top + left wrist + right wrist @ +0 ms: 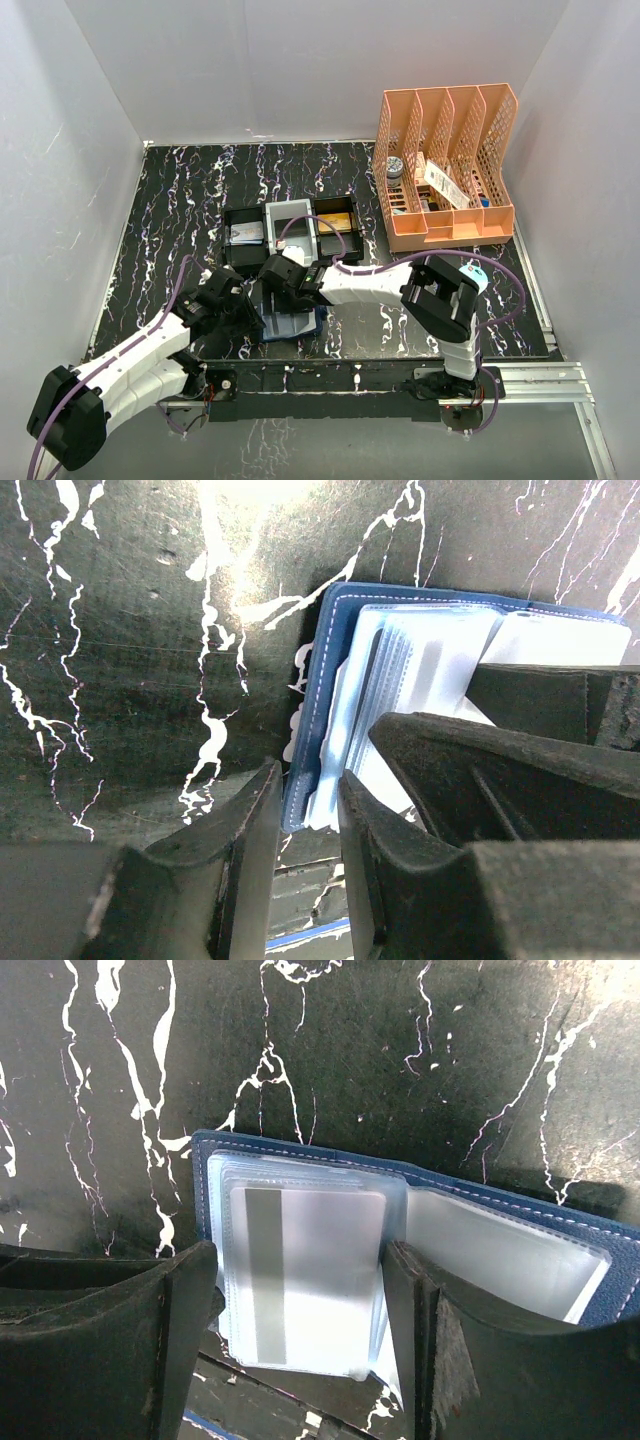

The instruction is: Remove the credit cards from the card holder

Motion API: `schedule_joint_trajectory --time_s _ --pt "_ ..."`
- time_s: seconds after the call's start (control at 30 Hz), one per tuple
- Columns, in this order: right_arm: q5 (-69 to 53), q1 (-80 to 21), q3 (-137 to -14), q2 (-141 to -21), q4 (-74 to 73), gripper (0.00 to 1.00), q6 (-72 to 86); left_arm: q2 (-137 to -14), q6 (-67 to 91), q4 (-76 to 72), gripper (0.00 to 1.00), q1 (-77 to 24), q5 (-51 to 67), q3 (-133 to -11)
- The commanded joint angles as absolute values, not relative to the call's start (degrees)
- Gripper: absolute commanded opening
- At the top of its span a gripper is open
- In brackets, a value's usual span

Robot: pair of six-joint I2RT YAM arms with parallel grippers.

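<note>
Marbled table (180, 200), card holder (520, 1210) lying open.
Left gripper (308, 785) pinching its cover; right gripper (300, 1255) straddling a credit card (310, 1290), grip unclear.

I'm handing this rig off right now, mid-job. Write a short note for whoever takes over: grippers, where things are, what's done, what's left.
Left gripper: shut on an edge of the card holder.
Right gripper: open, jaws either side of the stack of clear sleeves; no pinch seen.
Holder: lying open near the front edge of the table, between the arms.
Cards: one card with a grey stripe sits in the top sleeve; any behind it are hidden.
Done: holder is open and gripped. Whether any card is already out, I can't tell.
Left: draw out that card, then check the other sleeves.
</note>
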State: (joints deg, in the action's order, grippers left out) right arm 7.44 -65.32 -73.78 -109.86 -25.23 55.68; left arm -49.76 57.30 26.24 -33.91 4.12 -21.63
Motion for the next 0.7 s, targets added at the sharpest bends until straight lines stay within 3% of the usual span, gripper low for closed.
schedule_joint_trajectory --time_s 0.0,0.67 --pt "5.6 -65.3 -72.4 -109.9 -23.5 0.66 56.2 -48.9 57.6 27.7 0.28 -33.8 4.9 -21.3" --pt "11.9 -66.3 -78.8 -114.5 -32.9 0.66 55.5 -49.1 57.7 27.3 0.28 -33.8 5.1 -21.4"
